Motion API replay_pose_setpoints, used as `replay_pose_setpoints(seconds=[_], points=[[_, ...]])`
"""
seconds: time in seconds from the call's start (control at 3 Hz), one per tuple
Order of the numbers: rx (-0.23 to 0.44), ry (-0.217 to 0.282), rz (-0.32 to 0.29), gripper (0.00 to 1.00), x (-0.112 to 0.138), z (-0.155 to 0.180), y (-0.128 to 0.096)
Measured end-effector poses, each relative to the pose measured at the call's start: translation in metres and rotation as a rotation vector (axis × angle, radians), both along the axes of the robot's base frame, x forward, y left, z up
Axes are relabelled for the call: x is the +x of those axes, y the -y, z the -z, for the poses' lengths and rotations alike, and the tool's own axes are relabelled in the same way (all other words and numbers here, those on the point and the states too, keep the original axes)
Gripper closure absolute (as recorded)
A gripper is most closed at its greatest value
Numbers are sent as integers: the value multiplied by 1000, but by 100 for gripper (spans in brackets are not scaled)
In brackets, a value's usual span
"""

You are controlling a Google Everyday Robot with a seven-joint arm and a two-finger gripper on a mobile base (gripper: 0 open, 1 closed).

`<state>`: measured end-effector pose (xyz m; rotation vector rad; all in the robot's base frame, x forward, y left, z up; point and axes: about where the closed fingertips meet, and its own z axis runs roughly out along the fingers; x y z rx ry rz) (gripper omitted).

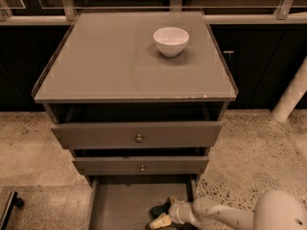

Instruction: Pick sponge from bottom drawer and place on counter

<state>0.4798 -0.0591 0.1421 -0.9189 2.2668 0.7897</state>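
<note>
The drawer cabinet stands at frame centre on a speckled stone floor [249,147]. Its counter [110,66] fills the upper half of the frame and carries one white bowl [171,40], upright, toward the upper right of the surface. Below the counter, the top drawer [96,134] and the middle drawer [105,165] are each slightly pulled out, and each front carries a small round metal knob at its centre. The bottom drawer [122,200] is extended furthest toward the lower edge of the frame, exposing its flat grey floor. The sponge [157,209], a dark green pad, lies inside this drawer at its right side, near the lower edge of the frame. The gripper [165,214] is inside the bottom drawer, directly at the sponge and in contact with it or just beside it. Whether the gripper is clamped on the sponge or released cannot be told. The pale robot arm [216,213] enters from the lower right corner and reaches leftward over the right wall of the drawer.
</note>
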Motion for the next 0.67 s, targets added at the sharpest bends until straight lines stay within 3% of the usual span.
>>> replay_pose_setpoints(seconds=[0.67], points=[[-19, -9, 5, 0, 7, 22, -1]])
